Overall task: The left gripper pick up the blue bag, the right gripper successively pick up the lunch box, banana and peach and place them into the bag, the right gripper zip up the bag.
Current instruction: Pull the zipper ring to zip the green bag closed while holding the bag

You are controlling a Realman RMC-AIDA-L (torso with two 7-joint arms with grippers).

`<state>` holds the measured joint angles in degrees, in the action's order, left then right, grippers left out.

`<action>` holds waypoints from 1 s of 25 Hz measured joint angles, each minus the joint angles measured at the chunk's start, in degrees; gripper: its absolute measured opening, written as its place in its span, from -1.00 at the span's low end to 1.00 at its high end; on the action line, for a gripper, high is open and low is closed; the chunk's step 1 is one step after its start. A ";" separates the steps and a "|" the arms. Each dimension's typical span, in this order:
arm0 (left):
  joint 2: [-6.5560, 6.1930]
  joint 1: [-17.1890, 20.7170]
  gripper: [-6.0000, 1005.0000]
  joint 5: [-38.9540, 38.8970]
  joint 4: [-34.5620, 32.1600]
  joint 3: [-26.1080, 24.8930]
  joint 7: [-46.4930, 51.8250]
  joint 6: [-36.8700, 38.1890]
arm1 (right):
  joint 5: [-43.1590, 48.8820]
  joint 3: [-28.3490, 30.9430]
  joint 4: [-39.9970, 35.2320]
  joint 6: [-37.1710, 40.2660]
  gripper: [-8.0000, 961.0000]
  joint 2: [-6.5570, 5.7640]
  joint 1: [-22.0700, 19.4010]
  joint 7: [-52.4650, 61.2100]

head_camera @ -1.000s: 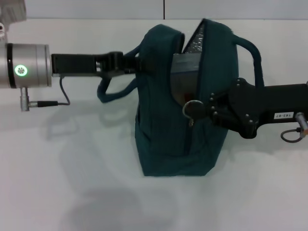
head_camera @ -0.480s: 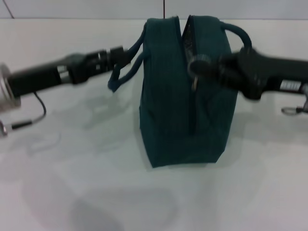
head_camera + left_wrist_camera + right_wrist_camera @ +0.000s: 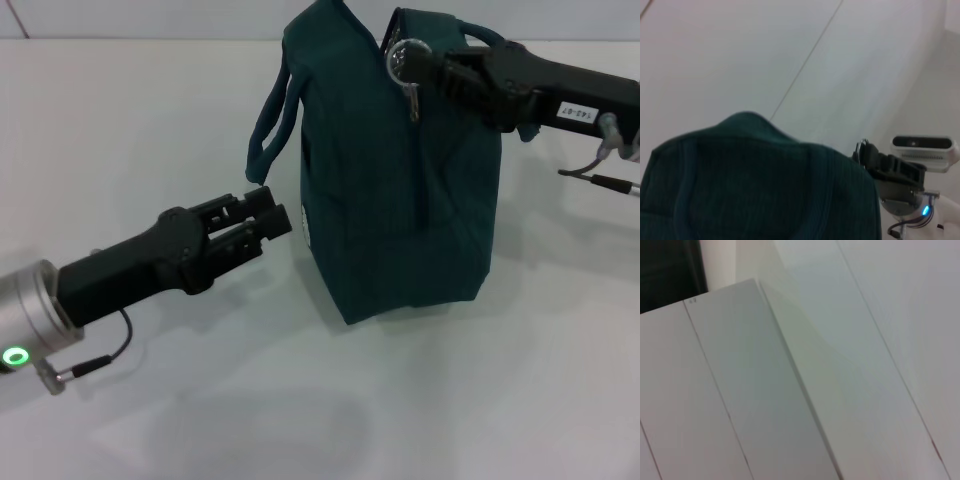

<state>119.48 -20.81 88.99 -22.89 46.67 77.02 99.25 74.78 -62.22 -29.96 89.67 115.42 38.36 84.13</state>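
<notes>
The blue bag [image 3: 400,200] stands upright on the white table, its top seam still open above the zipper ring. My right gripper [image 3: 432,68] reaches in from the right at the bag's top far end and is shut on the metal ring zipper pull [image 3: 404,58]. My left gripper [image 3: 268,222] is low at the bag's left side, open and holding nothing, just below the loose handle [image 3: 268,120]. In the left wrist view the bag [image 3: 755,190] fills the lower part, with the right gripper [image 3: 875,160] beyond it. The lunch box, banana and peach are out of view.
The white table [image 3: 500,400] spreads around the bag. A cable [image 3: 600,180] hangs from the right arm at the far right. The right wrist view holds pale panels and a dark area at the top left.
My left gripper has let go of the bag's handle and dropped back toward the near left. My right gripper has pulled the zipper ring along the seam toward the bag's top.
</notes>
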 joint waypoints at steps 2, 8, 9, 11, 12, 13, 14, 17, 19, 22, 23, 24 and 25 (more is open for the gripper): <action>0.10 -0.34 -0.08 -1.23 2.94 0.00 -3.35 -0.52 | 0.05 -0.28 0.15 -0.10 -0.97 0.11 0.48 -0.26; 0.09 -0.78 -0.07 -3.62 6.53 0.03 -8.97 -1.56 | -0.07 -3.11 0.20 0.81 -0.97 0.26 1.74 -0.38; -0.01 -0.80 -0.06 -3.68 6.50 0.03 -8.81 -1.65 | -0.15 -3.86 0.21 0.83 -0.97 0.31 2.04 -0.41; -0.20 -0.88 -0.05 -3.74 6.23 0.02 -8.52 -1.71 | -0.19 -5.10 0.29 0.48 -0.97 0.45 2.86 -0.60; -0.26 -0.93 -0.05 -3.76 6.11 0.01 -8.46 -1.71 | -0.24 -5.68 0.42 0.08 -0.97 0.52 3.31 -0.70; -0.35 -0.97 -0.05 -3.81 6.02 0.01 -8.43 -1.77 | -0.32 -6.13 0.77 -0.28 -0.97 0.57 3.88 -0.90; -0.38 -1.01 -0.02 -3.88 6.02 0.00 -8.43 -2.04 | -0.42 -6.43 1.13 -0.58 -0.97 0.62 4.39 -1.09; -0.42 -1.04 0.06 -4.22 6.02 -0.01 -8.55 -3.54 | -0.68 -6.75 2.79 -0.82 -0.97 0.73 5.96 -1.92; -0.41 -1.06 0.12 -4.25 6.02 -0.01 -8.64 -4.09 | -0.90 -6.78 3.26 -0.91 -0.97 0.75 6.23 -2.16; -0.36 -1.22 0.10 -4.18 6.03 0.00 -8.62 -4.49 | -1.47 -6.85 3.34 -1.06 -0.97 0.76 6.20 -2.40; -0.32 -1.40 0.09 -4.16 6.03 0.03 -8.61 -4.69 | -1.54 -6.88 3.34 -1.05 -0.97 0.77 6.14 -2.56; -0.23 -1.65 0.08 -4.11 6.18 0.08 -8.62 -4.97 | -1.60 -6.90 3.34 -1.04 -0.97 0.77 6.08 -2.69; -0.14 -1.92 0.07 -4.07 6.36 0.14 -8.67 -5.25 | -1.70 -6.90 3.34 -1.02 -0.97 0.78 6.00 -2.81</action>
<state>119.35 -22.72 84.92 -16.54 46.81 68.35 93.99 73.08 -69.13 -26.63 88.65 116.19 44.36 81.32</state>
